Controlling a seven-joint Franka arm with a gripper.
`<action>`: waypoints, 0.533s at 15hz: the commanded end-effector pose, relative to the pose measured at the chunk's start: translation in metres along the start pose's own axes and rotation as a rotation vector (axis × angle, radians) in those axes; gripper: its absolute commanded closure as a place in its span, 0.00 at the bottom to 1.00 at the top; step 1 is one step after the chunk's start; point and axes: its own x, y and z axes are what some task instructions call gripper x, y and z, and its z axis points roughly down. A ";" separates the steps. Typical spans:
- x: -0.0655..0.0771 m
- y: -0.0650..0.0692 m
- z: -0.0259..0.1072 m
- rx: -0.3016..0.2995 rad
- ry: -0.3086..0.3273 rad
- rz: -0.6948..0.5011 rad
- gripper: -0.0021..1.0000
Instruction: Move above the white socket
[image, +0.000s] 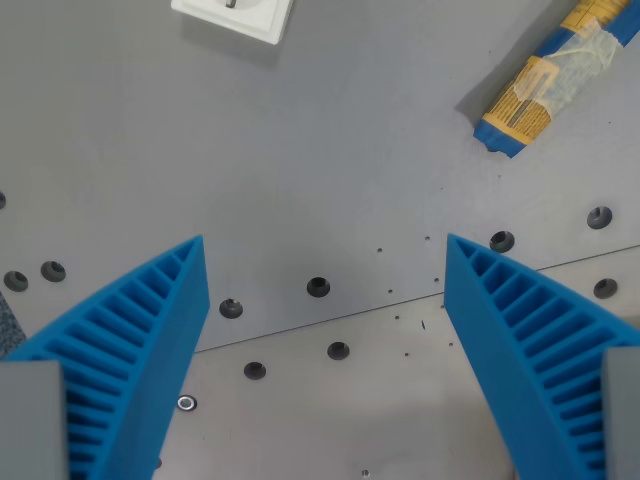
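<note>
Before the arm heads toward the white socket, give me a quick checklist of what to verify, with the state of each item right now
1. White socket in view: ok, though only partly, cut off by the top edge.
2. Gripper above the socket: not ok, bare table lies between the fingers.
3. Gripper empty: ok, blue fingers spread wide, nothing between them.
4. Path to the socket clear: ok, only flat table between.
5. Blue and yellow package out of the way: ok, off to the wrist view's right.
6. Height above the socket: cannot tell.
</note>
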 end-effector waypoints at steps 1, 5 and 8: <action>0.000 0.000 -0.002 0.001 0.004 0.000 0.00; 0.000 0.000 -0.002 0.001 0.004 0.003 0.00; 0.001 0.000 -0.001 0.001 0.005 0.014 0.00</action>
